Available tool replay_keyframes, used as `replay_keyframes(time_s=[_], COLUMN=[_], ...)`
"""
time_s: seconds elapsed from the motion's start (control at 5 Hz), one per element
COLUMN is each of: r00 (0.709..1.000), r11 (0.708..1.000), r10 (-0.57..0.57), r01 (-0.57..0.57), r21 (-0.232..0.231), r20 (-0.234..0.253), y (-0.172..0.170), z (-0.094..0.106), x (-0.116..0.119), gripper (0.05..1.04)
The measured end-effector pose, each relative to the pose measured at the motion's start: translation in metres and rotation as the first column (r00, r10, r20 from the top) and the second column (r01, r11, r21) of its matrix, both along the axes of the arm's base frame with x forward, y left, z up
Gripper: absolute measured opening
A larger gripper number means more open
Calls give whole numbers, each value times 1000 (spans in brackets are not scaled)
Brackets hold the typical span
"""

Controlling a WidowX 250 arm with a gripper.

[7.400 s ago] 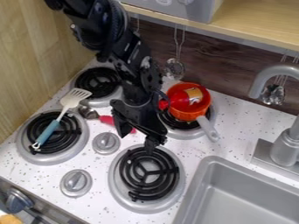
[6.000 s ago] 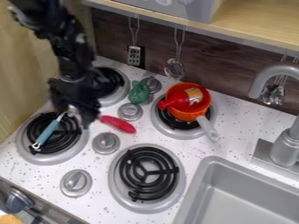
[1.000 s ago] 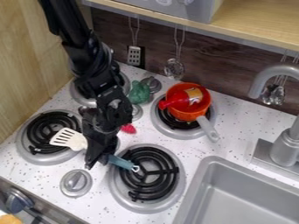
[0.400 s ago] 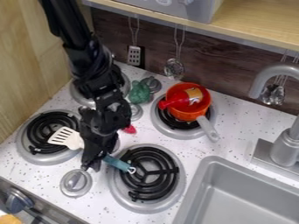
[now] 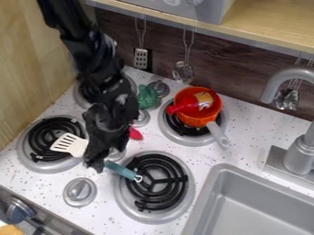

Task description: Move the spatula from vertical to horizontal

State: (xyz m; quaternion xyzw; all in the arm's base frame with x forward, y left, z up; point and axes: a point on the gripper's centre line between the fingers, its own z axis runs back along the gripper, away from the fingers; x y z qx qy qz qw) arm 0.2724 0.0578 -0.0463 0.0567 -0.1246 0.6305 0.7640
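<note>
Well, over the white stove [image 5: 245,137] hangs the black arm [image 5: 93,59]. Between two front burners [image 5: 27,156] [image 5: 156,218] is its gripper [image 5: 96,165], but nobody can tell if it holds on. Under it, the spatula [image 5: 122,170] lies sideways, so turning looks nearly done; next, let go and lift up.

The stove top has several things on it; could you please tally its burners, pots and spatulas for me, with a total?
Burners: 4
Pots: 1
Spatulas: 1
Total: 6
</note>
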Motion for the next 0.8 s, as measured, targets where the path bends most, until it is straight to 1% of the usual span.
replay_keyframes(time_s=[0.2,0.4,0.6,0.8], r00=[985,915,800,620], r11=[984,912,800,620], r10=[-170,-404,-600,-785], r01=[171,402,598,785], r21=[-57,-88,-50,-10], r20=[26,-13,-22,0], y=[1,-1,0,-7], z=[18,30,37,38], x=[11,26,38,48], gripper=[999,999,999,999])
